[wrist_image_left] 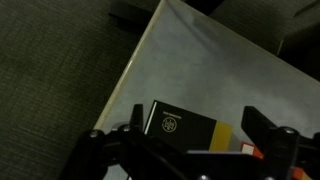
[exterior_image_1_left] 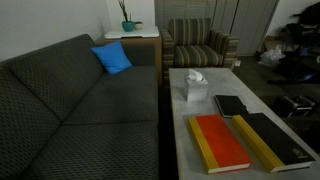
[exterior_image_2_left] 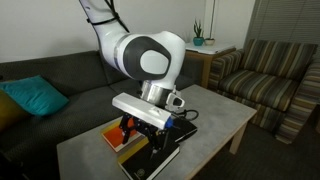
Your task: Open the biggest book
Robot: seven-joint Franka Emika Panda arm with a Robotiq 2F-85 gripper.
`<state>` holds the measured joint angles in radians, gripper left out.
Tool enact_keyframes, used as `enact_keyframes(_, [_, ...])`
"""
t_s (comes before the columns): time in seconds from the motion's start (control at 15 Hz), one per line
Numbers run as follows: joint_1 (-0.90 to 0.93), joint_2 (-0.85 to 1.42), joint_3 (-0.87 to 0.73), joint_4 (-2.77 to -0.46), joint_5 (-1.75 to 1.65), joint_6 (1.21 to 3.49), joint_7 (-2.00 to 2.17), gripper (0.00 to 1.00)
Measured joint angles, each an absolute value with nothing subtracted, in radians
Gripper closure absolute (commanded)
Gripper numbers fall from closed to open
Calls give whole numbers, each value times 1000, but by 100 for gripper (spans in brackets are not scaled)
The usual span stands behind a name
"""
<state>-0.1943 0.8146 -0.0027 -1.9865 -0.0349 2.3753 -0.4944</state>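
Note:
The biggest book (exterior_image_1_left: 278, 142) is black with a yellow long edge and lies flat and shut at the near right of the pale table (exterior_image_1_left: 200, 70). It also shows in an exterior view (exterior_image_2_left: 165, 160) and in the wrist view (wrist_image_left: 178, 124), with a gold emblem on its cover. My gripper (exterior_image_2_left: 148, 135) hovers well above it, fingers spread to either side and empty (wrist_image_left: 200, 128). The arm does not show in the exterior view that has all three books. Some of the far part of the book is hidden behind the gripper body.
A red-orange book (exterior_image_1_left: 218, 142) lies beside the biggest book; it also shows in an exterior view (exterior_image_2_left: 118, 142). A small black book (exterior_image_1_left: 229, 105) and a tissue box (exterior_image_1_left: 194, 87) sit farther back. A dark couch (exterior_image_1_left: 80, 110) runs along the table, and a striped armchair (exterior_image_1_left: 198, 42) stands beyond it.

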Motion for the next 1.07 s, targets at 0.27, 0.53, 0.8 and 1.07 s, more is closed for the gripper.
enact_keyframes(0.27, [-139,884,60,-1938,-48,2456,-445,0])
enact_keyframes(0.53, [-24,1006,32,-1799,-115,2479,-310,0])
enact_keyframes(0.8, [69,1168,-88,-1586,-168,2454,-155,0])
enact_keyframes(1.07, [68,1216,-105,-1521,-168,2438,-143,0])
